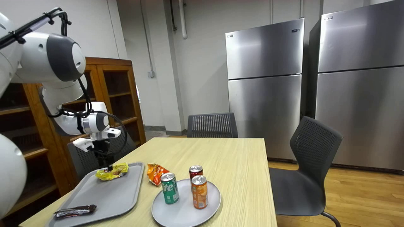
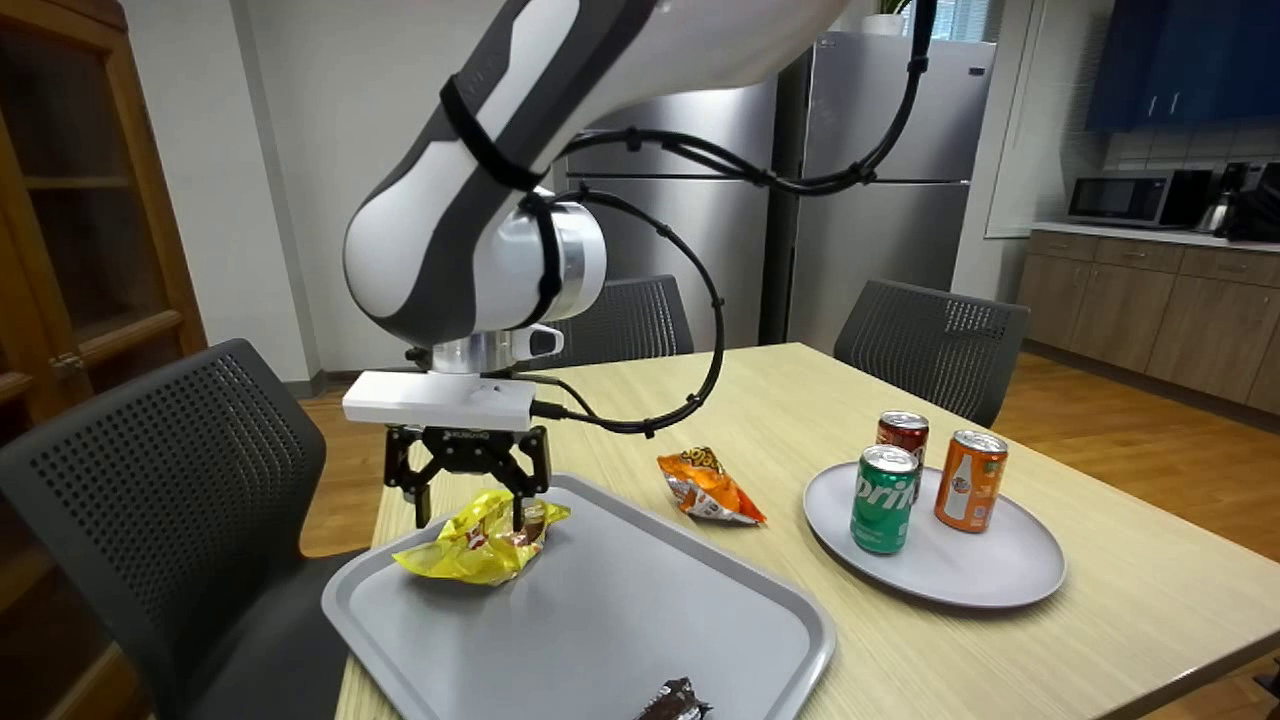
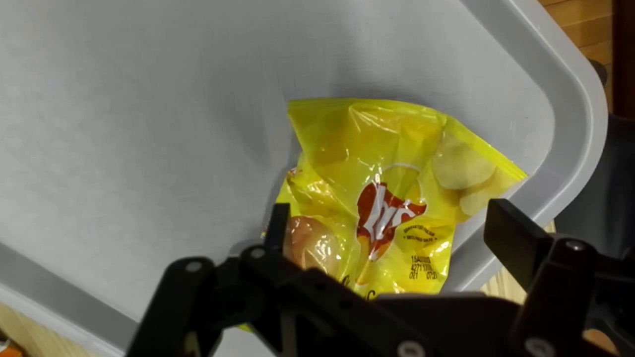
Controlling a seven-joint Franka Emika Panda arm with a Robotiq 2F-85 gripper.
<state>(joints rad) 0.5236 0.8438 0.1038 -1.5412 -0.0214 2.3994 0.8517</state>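
Yellow bag (image 3: pixel 377 191): lying lower centre in wrist view, showing between widely parted jaws of gripper (image 3: pixel 388 213), gripping nothing.

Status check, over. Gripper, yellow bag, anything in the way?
Gripper open over the yellow bag, contact unclear. Bag crumpled on the gray tray, not clamped. Tray rim beside one finger in the wrist view, possible obstruction.

The white and dark grey arm (image 2: pixel 530 120) slants down from the upper right of an exterior view, bending back at a rounded joint (image 2: pixel 385 265) to its wrist (image 2: pixel 505 270). Beneath a white bar (image 2: pixel 437 400), the black fingers (image 3: pixel 278 225) point downward, spread apart with a wide gap between their tips.
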